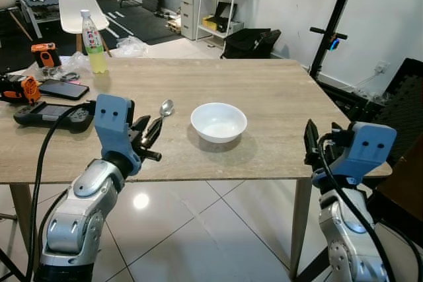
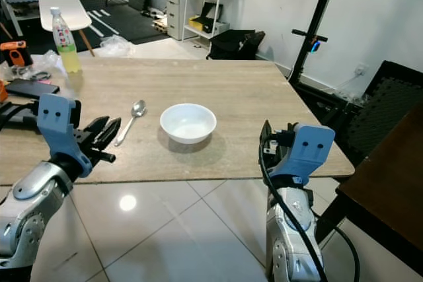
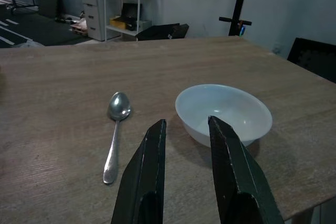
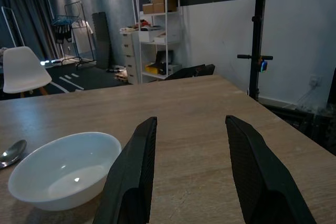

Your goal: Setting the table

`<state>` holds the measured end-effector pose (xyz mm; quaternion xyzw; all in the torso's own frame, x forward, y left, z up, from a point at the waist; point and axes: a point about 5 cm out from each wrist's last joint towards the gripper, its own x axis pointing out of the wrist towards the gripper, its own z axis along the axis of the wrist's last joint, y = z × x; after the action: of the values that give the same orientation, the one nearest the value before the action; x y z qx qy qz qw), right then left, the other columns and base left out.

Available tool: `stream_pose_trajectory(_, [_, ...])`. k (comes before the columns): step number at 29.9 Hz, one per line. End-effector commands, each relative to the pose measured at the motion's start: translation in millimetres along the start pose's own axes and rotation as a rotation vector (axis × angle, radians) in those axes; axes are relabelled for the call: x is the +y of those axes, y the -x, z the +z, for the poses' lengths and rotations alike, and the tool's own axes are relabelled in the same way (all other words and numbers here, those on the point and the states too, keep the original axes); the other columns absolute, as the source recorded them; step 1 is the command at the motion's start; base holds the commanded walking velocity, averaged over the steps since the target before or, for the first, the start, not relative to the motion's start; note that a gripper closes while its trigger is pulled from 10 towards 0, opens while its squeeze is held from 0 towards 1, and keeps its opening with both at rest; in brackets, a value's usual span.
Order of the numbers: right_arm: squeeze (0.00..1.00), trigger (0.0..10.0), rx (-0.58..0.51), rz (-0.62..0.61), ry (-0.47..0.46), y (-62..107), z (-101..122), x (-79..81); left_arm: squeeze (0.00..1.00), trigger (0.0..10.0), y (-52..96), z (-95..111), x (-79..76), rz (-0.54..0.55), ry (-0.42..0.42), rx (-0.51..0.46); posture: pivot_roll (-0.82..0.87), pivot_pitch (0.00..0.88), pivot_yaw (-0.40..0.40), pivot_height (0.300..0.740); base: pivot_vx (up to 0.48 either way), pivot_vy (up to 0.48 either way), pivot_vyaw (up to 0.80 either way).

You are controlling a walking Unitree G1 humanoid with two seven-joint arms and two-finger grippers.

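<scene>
White bowl sits mid-frame on the wooden table, probably ceramic: rigid, breakable, best pinched at its rim. Left of it lies a thin spoon (slippery, flat). Left gripper and right gripper hover empty, fingers parted.

**Bright head cams, murky wrist cams**

Evenly lit and sharp in both eye views, no motion blur anywhere. Overhead light bouncing off the floor tiles as one round glare spot. Soft shadow pooled under the white bowl toward the near edge of the table. Much dimmer and bluish in the left wrist view, slightly grainy. Black fingers soft and out of focus up close. Right wrist view brighter on the wall, dark in the far room.
</scene>
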<state>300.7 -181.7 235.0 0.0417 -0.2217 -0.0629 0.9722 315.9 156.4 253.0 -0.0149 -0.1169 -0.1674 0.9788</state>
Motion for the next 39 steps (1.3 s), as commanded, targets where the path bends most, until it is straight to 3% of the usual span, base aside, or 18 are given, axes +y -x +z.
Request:
stream_pose_trajectory(1, [0.0, 10.0, 0.015, -0.008, 0.01, 0.3, -3, -2.7, 0.0, 10.0, 0.7, -1, -2.0, -0.011, 0.0, 0.005, 0.06, 0.058, -0.001, 0.74, 0.0, 0.0, 0.0])
stream_pose_trajectory(9, [0.0, 10.0, 0.015, -0.008, 0.022, -5.2, -2, -6.9, 0.0, 10.0, -3.8, 4, 1.9, 0.004, 0.008, -0.01, 0.07, 0.062, -0.01, 0.74, 0.0, 0.0, 0.0])
stream_pose_trajectory(14, [0.0, 10.0, 0.016, -0.009, 0.018, -9.9, -3, -5.5, 0.0, 10.0, -5.4, 0, 3.8, -0.007, 0.008, 0.028, 0.1, 0.076, -0.011, 0.74, 0.0, 0.0, 0.0])
stream_pose_trajectory(20, [0.0, 10.0, 0.032, -0.007, 0.016, -11.8, -6, -6.5, 0.0, 10.0, -7.5, 3, 5.7, 0.014, 0.051, 0.028, 0.1, 0.1, -0.029, 0.74, 0.0, 0.0, 0.0])
stream_pose_trajectory(26, [0.0, 10.0, 0.036, -0.011, 0.01, -12.2, -6, -7.0, 0.0, 10.0, -9.7, 2, 0.8, 0.009, 0.106, 0.024, 0.1, 0.11, -0.037, 0.74, 0.0, 0.0, 0.0])
stream_pose_trajectory(39, [0.0, 10.0, 0.043, 0.003, 0.016, -8.0, -8, -4.4, 0.0, 10.0, -13.1, -8, -4.8, 0.051, 0.117, 0.054, 0.06, 0.102, -0.043, 0.74, 0.0, 0.0, 0.0])
